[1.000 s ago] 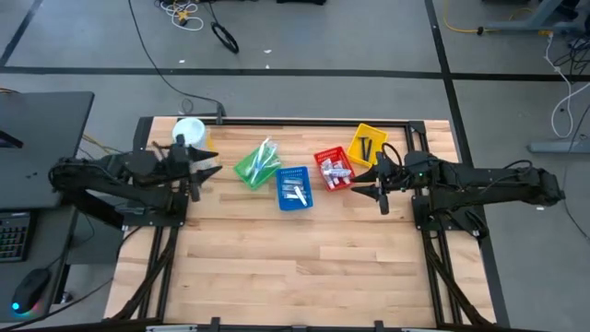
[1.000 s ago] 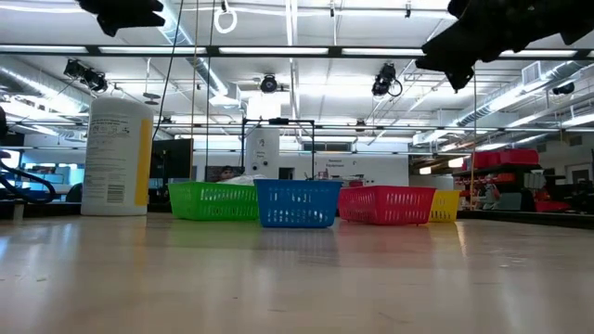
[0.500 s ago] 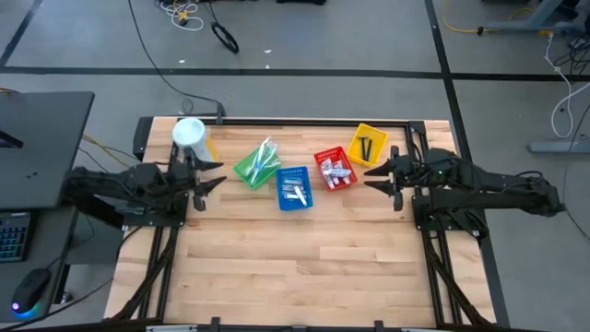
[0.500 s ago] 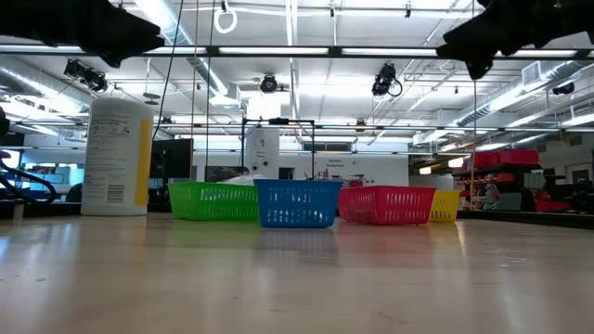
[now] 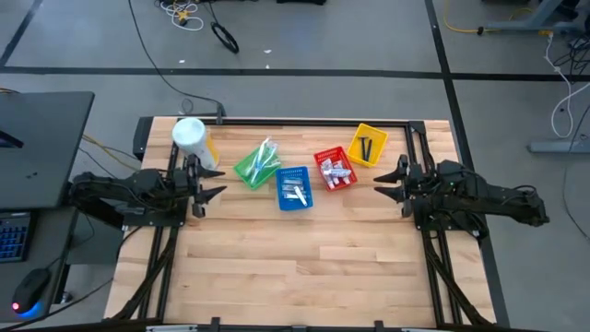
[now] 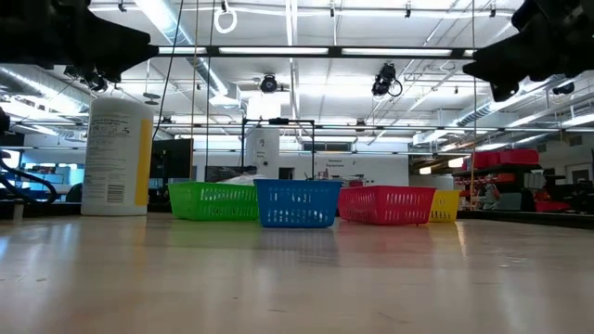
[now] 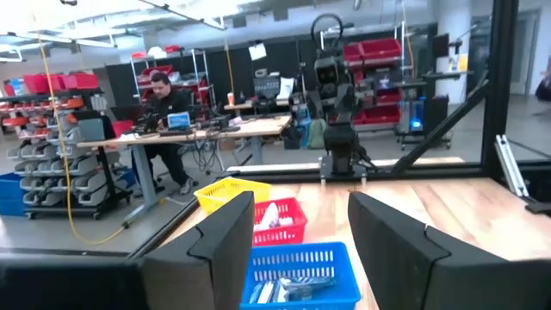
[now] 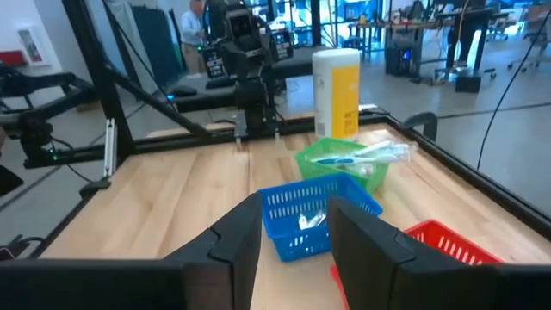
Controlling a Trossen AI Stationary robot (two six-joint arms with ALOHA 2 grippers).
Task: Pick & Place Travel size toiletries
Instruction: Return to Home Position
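Note:
Four mesh baskets stand in a row on the far half of the table. The green basket (image 5: 256, 164) holds toothbrushes (image 8: 357, 155). The blue basket (image 5: 295, 187) and the red basket (image 5: 334, 170) hold small white and silver tubes. The yellow basket (image 5: 368, 145) holds dark razors. My left gripper (image 5: 210, 181) is open and empty at the table's left edge, left of the green basket, above the table. My right gripper (image 5: 387, 181) is open and empty at the right, beside the red and yellow baskets. Each wrist view looks across the baskets, with the blue basket (image 7: 297, 271) (image 8: 314, 215) nearest in the left one and the red basket nearest in the right one.
A big white canister with a yellow label (image 5: 189, 134) stands at the far left corner, just beyond my left gripper. The near half of the wooden table (image 5: 304, 267) is bare. A black frame rail (image 5: 304, 120) runs along the far edge. People sit at desks in the room behind (image 7: 164, 95).
My right gripper has drawn back toward the table's right edge, away from the red basket. My left gripper has shifted a little toward the near edge, off the canister, and its arm has sunk lower. Both stay open. The baskets have not moved.

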